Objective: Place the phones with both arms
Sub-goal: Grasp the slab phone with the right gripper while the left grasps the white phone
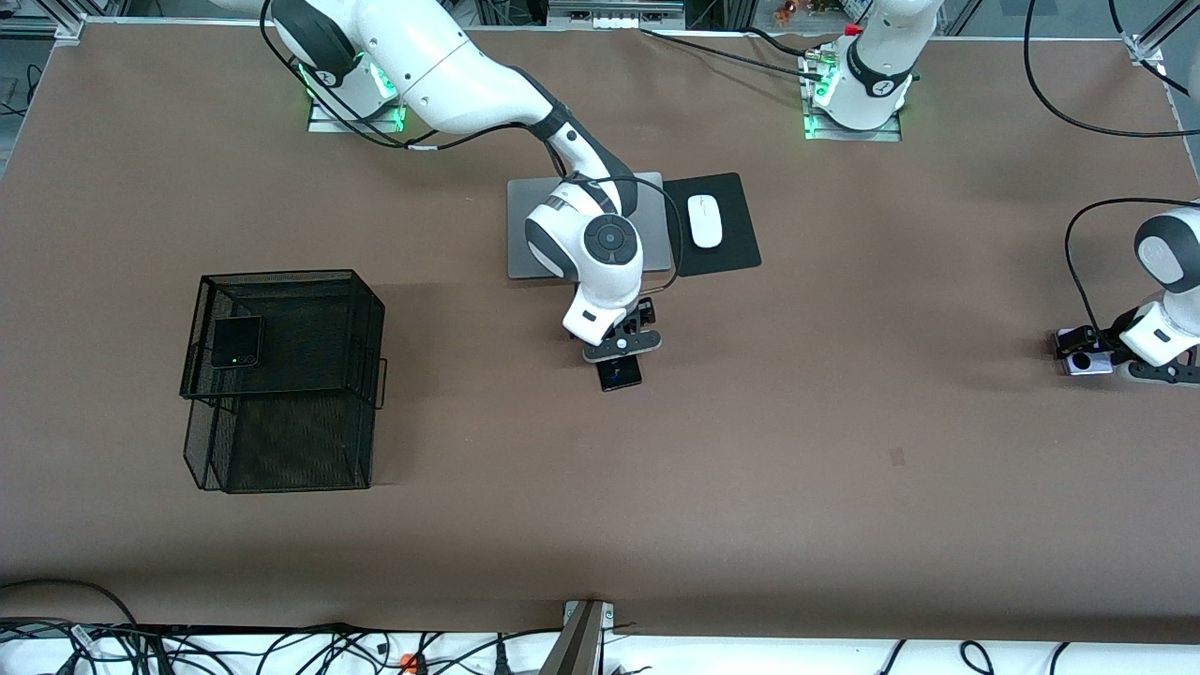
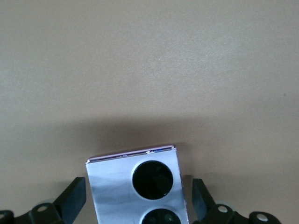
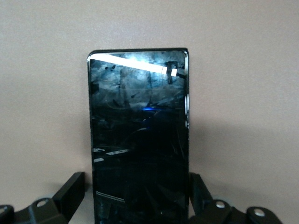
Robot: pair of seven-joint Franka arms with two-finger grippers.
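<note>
A long slim black slab phone (image 1: 621,375) (image 3: 140,130) lies flat on the brown table, nearer to the front camera than the laptop. My right gripper (image 1: 626,352) (image 3: 135,189) is low over it and open, one finger on each side of the phone's long edges. A lilac-white flip phone with two black circles (image 1: 1092,366) (image 2: 112,182) lies at the left arm's end of the table. My left gripper (image 1: 1087,354) (image 2: 138,193) straddles it, open, with a gap on both sides. A small square black flip phone (image 1: 235,341) rests in the black mesh basket (image 1: 291,441).
A grey laptop (image 1: 525,225) lies closed under the right arm's wrist. Beside it, a white mouse (image 1: 704,221) sits on a black pad (image 1: 731,253). The mesh basket stands toward the right arm's end of the table. Cables run along the table's edge nearest the front camera.
</note>
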